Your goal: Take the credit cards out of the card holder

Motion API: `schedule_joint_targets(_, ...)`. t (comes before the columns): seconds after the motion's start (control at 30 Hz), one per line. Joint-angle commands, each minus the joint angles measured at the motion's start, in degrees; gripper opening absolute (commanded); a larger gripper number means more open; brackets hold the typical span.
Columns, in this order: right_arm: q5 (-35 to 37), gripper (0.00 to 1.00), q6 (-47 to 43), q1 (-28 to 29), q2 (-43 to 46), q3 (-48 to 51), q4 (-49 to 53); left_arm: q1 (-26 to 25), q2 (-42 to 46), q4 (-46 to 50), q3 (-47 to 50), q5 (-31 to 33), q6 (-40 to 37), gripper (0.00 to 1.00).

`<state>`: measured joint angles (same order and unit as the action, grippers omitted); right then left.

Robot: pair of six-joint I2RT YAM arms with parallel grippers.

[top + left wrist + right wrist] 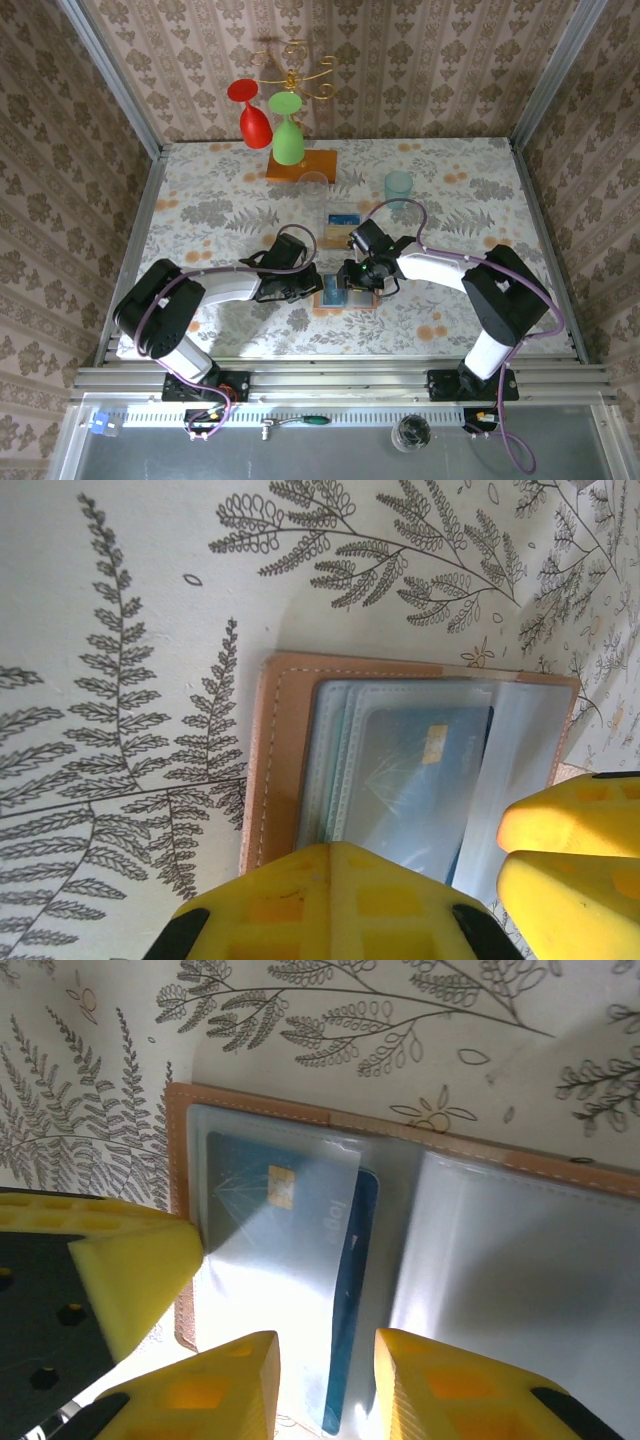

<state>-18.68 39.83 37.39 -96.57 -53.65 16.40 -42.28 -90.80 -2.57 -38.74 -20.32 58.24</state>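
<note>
Yellow moulded fingertips (pixel 450 1390) of the right gripper (pixel 325 1385) sit closest in its wrist view. Its jaws are apart and straddle the low end of a teal-blue plastic credit card (pixel 347 1300) poking out of a clear sleeve (pixel 520 1260). They aren't clamped on it as far as I see, and they look lined up to pinch the card and draw it toward 6 o'clock. The left gripper (pixel 330 880) is clenched and empty, tip over the 6 o'clock rim of the salmon-brown leather card holder (pixel 272 780) in its own view. I can't confirm contact, but my read is that it pins the wallet so it won't drag with the card. From above, the holder lies flat and spread open at table centre, with the left gripper at its 9 o'clock and the right at its 2 o'clock. Two loose cards (pixel 342 222), one teal and one tan-orange, lie on the floral tablecloth (pixel 220 200) at 12 o'clock of the holder, near but apart. I'd judge the task part done, with at least this card to go. The risk is that the slick sleeve lifts with the card.
</note>
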Motion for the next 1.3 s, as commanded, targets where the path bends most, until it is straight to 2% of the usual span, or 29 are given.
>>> schedule_joint_targets(0.0,-2.4,0.31,1.9,0.3,-1.5,-1.1,-2.3,0.4,-1.0,1.2,0.9,0.2,-0.8,0.03)
schedule_joint_targets(0.17,-2.8,0.31,2.3,0.3,-2.5,-0.9,-3.0,0.3,-1.1,1.3,1.2,0.3,-0.7,0.03)
schedule_joint_targets(0.53,-3.7,0.23,2.7,0.3,-3.4,-0.7,-4.1,0.4,-1.3,1.4,1.1,0.1,-0.7,0.02)
schedule_joint_targets(0.9,-4.2,0.23,3.0,0.2,-4.7,-0.3,-4.6,0.4,-1.6,1.1,1.3,-0.1,-0.6,0.02)
schedule_joint_targets(1.27,3.8,0.29,-1.4,0.3,-1.8,-2.6,4.5,0.5,-1.9,0.8,1.2,-0.2,-0.6,0.02)
